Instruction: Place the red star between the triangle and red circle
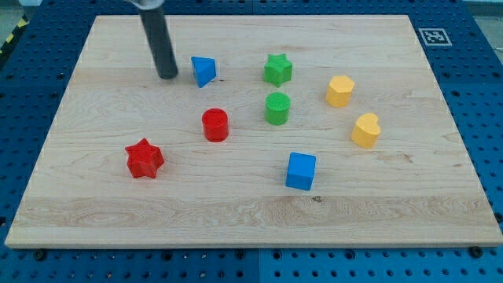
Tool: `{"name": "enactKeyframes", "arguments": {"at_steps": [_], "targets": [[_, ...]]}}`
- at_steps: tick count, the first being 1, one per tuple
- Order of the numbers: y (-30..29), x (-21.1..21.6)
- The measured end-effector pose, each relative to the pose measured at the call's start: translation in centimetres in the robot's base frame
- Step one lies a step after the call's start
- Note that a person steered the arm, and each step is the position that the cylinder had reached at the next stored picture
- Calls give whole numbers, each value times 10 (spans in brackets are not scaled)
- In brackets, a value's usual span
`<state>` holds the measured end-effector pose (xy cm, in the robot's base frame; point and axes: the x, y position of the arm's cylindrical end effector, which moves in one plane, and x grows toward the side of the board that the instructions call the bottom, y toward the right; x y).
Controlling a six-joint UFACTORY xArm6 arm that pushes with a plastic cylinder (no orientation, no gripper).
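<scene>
Red star [144,158] sits at 8 o'clock of the worktop [118,220], at 8 o'clock from red circle [214,124]. Blue triangle [203,71] at 12 of the circle. My tip [167,76] just beside the triangle at its 9, well apart from the star. No fingers here, just a rod. Judgement: get behind the star at its 8, push toward 1 into the gap, slowly. Smooth plastic blocks, grained wood.

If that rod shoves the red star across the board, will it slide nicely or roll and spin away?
The red star lies flat and squat on the smooth wooden board, so it will probably slide, not roll or tip. Its points may make it twist if my tip, now beside the blue triangle, catches one off-centre. It looks small, likely light.
</scene>
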<state>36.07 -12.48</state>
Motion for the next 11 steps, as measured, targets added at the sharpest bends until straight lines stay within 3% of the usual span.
{"name": "enactKeyframes", "arguments": {"at_steps": [2,5,7,8,9,10,11], "targets": [[52,62],[76,99],[-44,78],[-107,91],[-109,157],[-50,214],[-37,211]]}}
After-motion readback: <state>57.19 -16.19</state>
